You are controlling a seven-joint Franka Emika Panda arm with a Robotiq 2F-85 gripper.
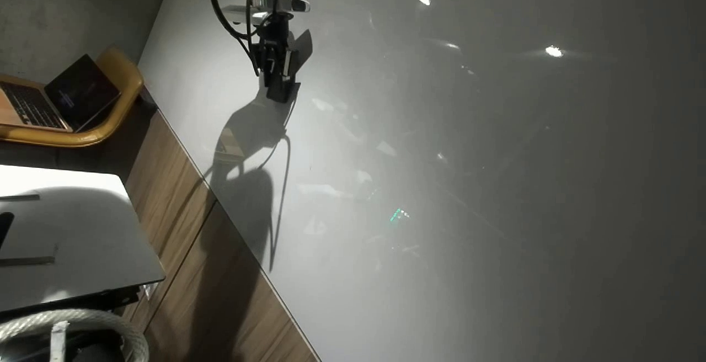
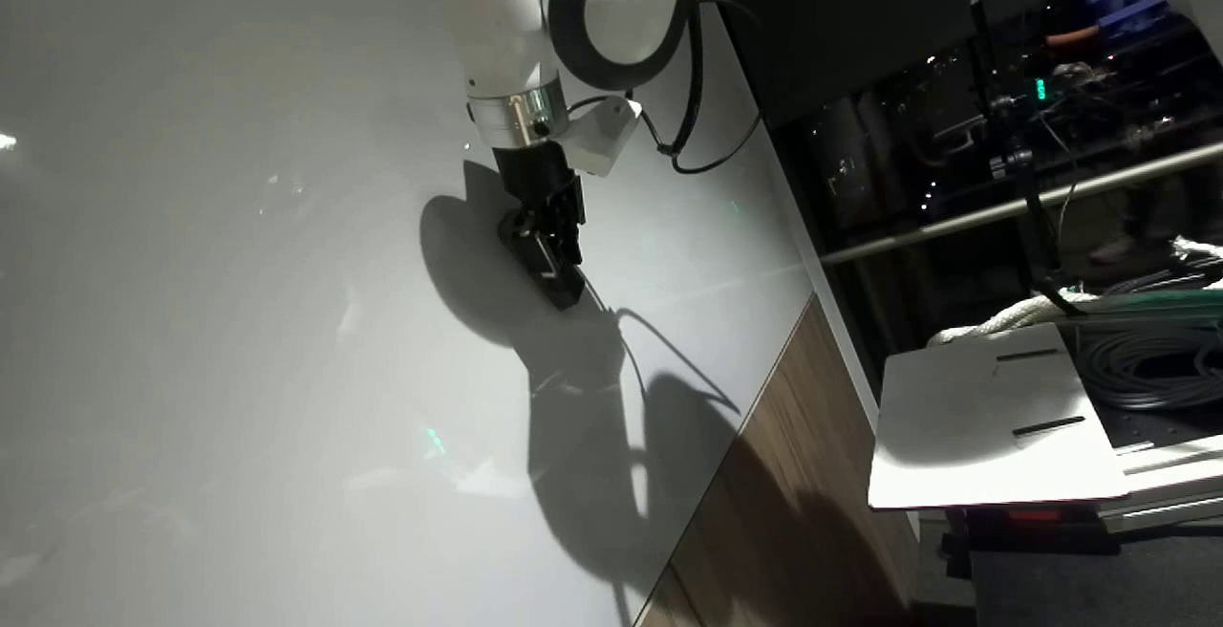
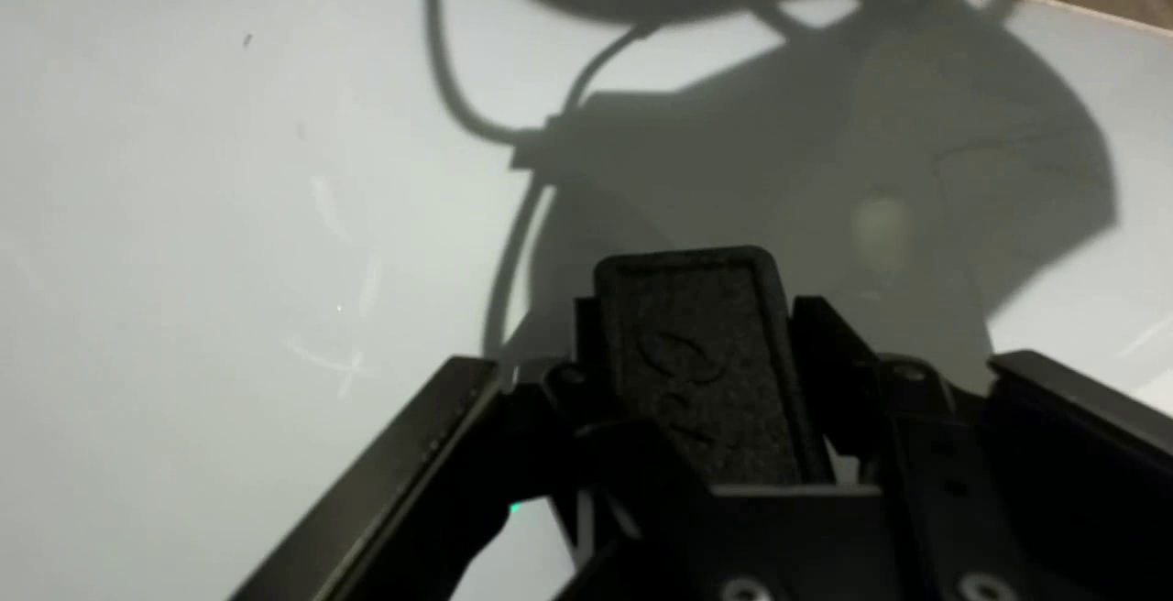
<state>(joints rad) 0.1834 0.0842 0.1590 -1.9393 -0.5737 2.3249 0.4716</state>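
Observation:
A dark block with rounded corners (image 3: 687,308), like a felt eraser with markings pressed into its face, sits between the fingers of my gripper (image 3: 701,344) in the wrist view. Both fingers press on its long sides, and its lower end is hidden behind the gripper body. In both exterior views the black gripper (image 1: 274,64) hangs over a glossy white surface (image 1: 441,273), with the dark block (image 2: 542,264) at its tip. Whether the block touches that surface cannot be told. The arm's large shadow (image 2: 583,436) falls across the white surface.
Brown wood panelling (image 1: 220,285) borders the white surface along a straight edge. Beyond it are a laptop (image 1: 77,97) on a yellow chair (image 1: 124,75) and a pale flat platform (image 2: 994,417). Black cables (image 2: 696,82) loop beside the arm. A dark stand (image 2: 1018,159) rises behind the platform.

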